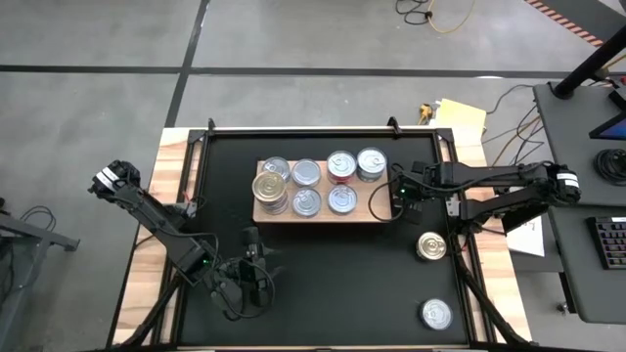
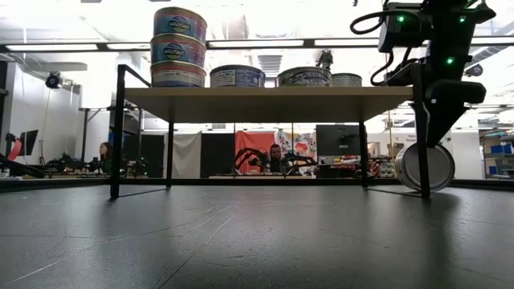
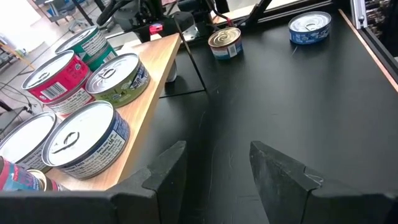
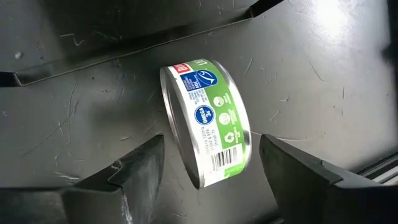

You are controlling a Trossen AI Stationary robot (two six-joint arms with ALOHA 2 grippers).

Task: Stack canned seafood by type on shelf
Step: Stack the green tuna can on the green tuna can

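The light-wood shelf point(image 1: 364, 207) stands on black legs in the middle of the mat and bears several cans of seafood point(image 1: 306, 173), with a stack of three point(image 2: 178, 48) at its left end. One green-labelled can point(image 4: 208, 121) stands on its rim on the mat at the shelf's right end. My right gripper point(image 4: 211, 162) points down over it, open, one finger on either side, with small gaps showing. Open and holding nothing, my left gripper point(image 3: 217, 168) hovers above the mat near the front left point(image 1: 249, 279).
Two more cans sit upright on the mat at the right: a gold-lidded one point(image 1: 431, 246) and a silver-lidded one with a blue label point(image 1: 436, 314) near the front edge. The shelf's black legs point(image 2: 116, 132) stand on the mat. Bare mat lies at the front centre.
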